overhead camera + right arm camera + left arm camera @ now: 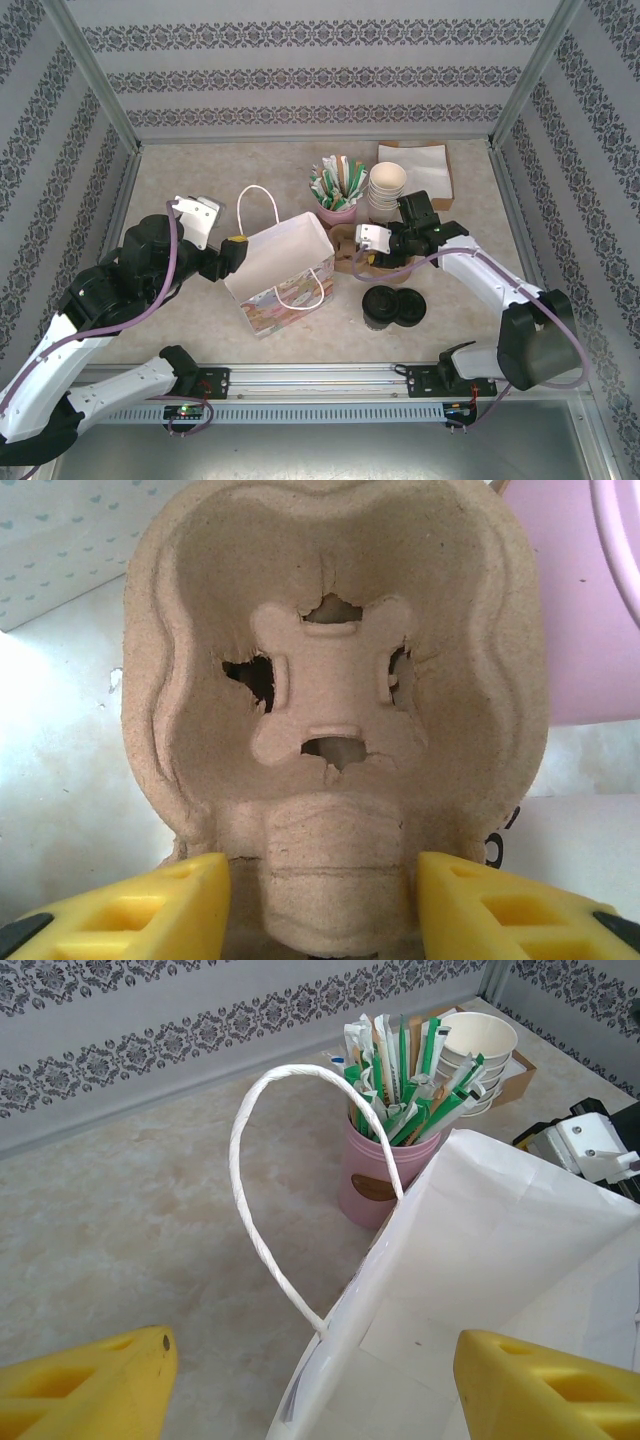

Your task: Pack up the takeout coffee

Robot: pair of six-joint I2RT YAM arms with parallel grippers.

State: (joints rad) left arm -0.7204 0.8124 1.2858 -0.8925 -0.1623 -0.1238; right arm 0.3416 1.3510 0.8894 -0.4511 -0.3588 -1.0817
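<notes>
pulp carrier (335, 680) between open fingers of right gripper (322, 905) | left gripper (310, 1385) agape | takeout coffee (379, 303) black-lidded

The left arm (110, 290) is folded inward, and the left gripper (233, 253) (315, 1370) is held with jaws wide apart. The right arm (490, 280) is stretched leftward, and the right gripper (322, 905) is part open with its 2 fingers (130, 910) either side of a cardboard tray's ridge.

The bag (280, 262) stands mid-frame on the counter (200, 180). Just right of it lies the cup carrier (358, 265). Below the carrier in the frame sits the takeout coffee (379, 304), with a loose lid (410, 307) touching its right side. Above the carrier is the straw pot (337, 207) (close behind the bag's upper right corner). The cup stack (387, 185) is to the pot's right, beside the napkin pile (425, 165) at upper right.
</notes>
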